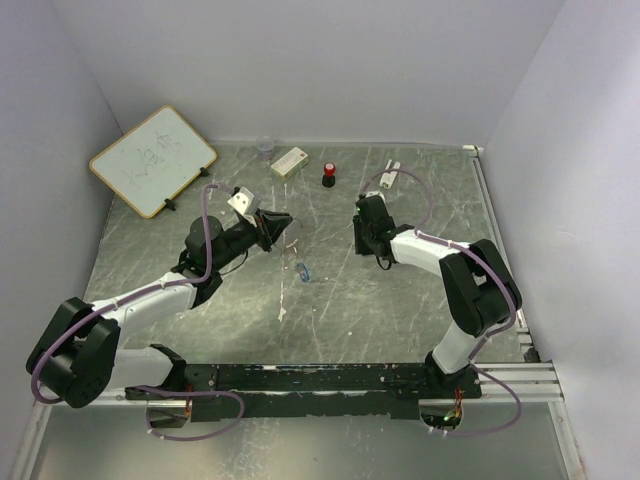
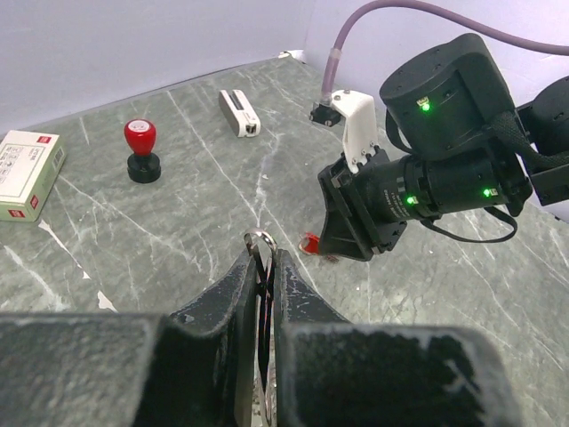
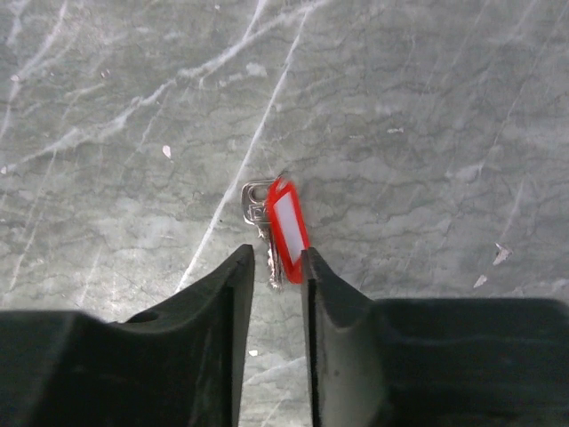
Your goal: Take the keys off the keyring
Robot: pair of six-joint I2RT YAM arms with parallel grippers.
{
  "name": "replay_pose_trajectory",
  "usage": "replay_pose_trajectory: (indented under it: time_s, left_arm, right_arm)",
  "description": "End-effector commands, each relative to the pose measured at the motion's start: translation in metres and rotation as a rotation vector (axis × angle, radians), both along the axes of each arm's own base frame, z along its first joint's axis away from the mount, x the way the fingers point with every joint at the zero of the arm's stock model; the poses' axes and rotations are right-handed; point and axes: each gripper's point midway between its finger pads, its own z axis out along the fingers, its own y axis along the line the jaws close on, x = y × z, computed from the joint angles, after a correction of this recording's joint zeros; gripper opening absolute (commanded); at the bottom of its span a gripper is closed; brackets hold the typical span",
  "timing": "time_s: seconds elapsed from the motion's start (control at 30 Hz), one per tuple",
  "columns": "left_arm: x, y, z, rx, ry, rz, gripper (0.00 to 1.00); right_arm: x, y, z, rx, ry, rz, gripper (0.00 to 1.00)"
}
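Two arms bolted at the near edge of a grey, veined surface (image 1: 400, 300), white walls (image 1: 300, 60) on three sides. Along the back: one whiteboard (image 1: 152, 160), one clear cup (image 1: 264, 148), one white box (image 1: 289, 162), one red-topped black stamp (image 1: 328, 176), one small white piece (image 1: 390, 172). One blue-headed key (image 1: 303, 270) flat on the surface, near the left hand (image 2: 263, 258) but apart from it. That hand stretched toward the middle, fingers pressed together on the keyring (image 2: 260, 238), upright between the tips. Right hand (image 3: 277, 258) opposite, tilted down, one silvery key (image 3: 255, 203) with a red tag at its tips, narrow gap there; pinched or loose, cannot tell.
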Motion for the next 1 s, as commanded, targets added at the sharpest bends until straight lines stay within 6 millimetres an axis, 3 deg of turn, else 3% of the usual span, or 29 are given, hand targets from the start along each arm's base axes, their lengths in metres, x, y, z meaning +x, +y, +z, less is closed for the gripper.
replay_pose_trajectory:
  time_s: [0.0,0.2,0.33,0.7,0.97]
  left_arm:
    - [-0.005,-0.002,0.017,-0.043,-0.048,-0.029,0.08]
    - [-0.006,-0.004,0.016,-0.042,-0.04,-0.046,0.08]
    - [-0.007,-0.006,0.02,-0.044,-0.045,-0.061,0.08]
    - [-0.01,-0.012,0.039,-0.06,-0.065,-0.101,0.07]
    - [-0.017,-0.014,0.06,-0.097,-0.077,-0.128,0.07]
  right_arm:
    - [0.017,0.004,0.018,0.035,-0.078,-0.023,0.34]
    - [0.017,0.0,0.042,0.04,-0.143,-0.021,0.42]
    - [0.01,0.014,0.065,0.116,-0.21,0.068,0.42]
    - [-0.039,0.082,0.11,0.365,-0.408,0.402,0.41]
    - [-0.079,0.141,0.113,0.409,-0.482,0.62,0.41]
